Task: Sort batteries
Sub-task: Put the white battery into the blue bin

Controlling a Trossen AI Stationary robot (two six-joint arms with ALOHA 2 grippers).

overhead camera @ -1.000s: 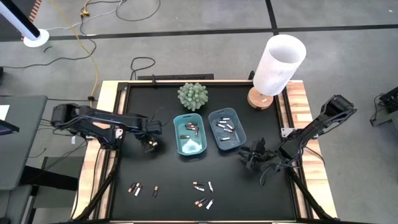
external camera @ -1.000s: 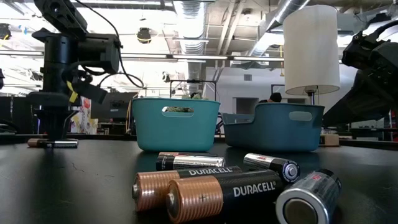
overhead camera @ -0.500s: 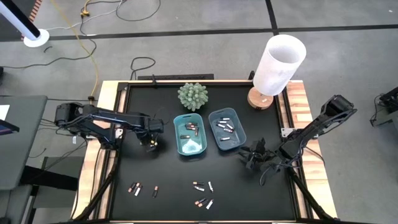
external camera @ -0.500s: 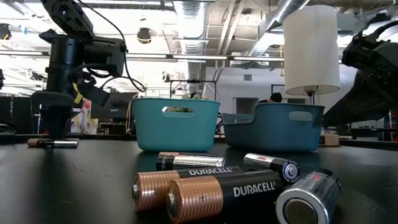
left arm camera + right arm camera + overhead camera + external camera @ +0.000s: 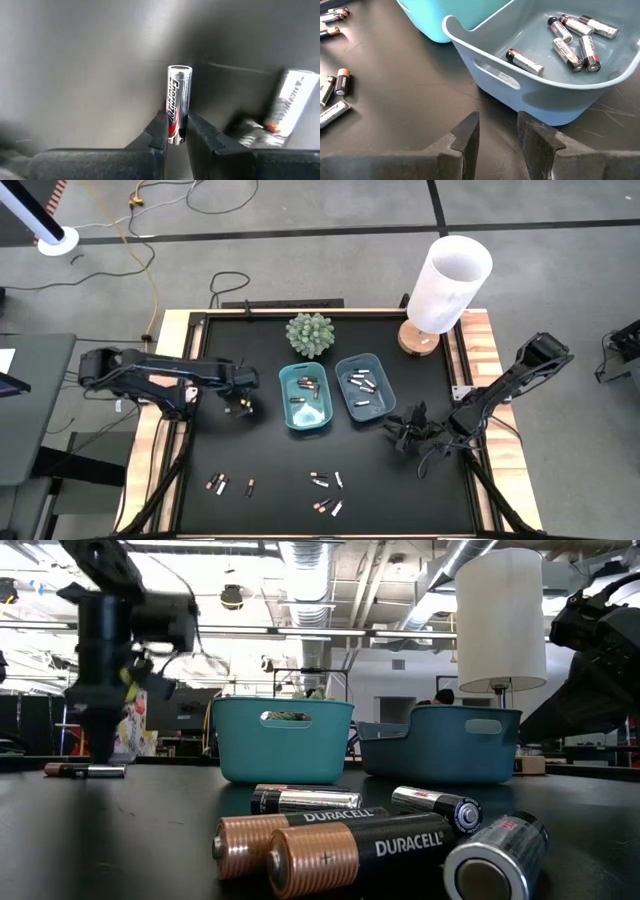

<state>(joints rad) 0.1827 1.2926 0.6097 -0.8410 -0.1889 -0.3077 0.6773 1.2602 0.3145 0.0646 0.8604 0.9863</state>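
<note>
The left gripper [image 5: 240,404] hangs over the black table [image 5: 250,450] just left of the two trays, its fingers [image 5: 159,131] pinched on a silver battery [image 5: 178,104] with red and black print, held upright by its lower end. A second silver battery [image 5: 291,101] shows blurred beyond it in the left wrist view.

On the near part of the table lie loose batteries: a small group [image 5: 218,483] toward the left and another group [image 5: 326,492] near the middle. They are tiny cylinders, some black with copper ends, some silver. In the low view a copper-and-black one [image 5: 350,848] lies closest to the camera, touching a silver one [image 5: 495,855].

The left tray [image 5: 285,395], teal, sits in front of a small green plant [image 5: 309,334] and holds a few batteries [image 5: 306,386] at its far end. Just off its right side, the right tray [image 5: 345,407], a greyer blue, holds several silver batteries [image 5: 572,42] lying flat on its bottom.

A white lamp [image 5: 446,283] stands at the far right corner.

The right gripper [image 5: 409,432] rests low near the table just right of the right tray, its fingers [image 5: 468,136] a narrow gap apart with nothing between them.
</note>
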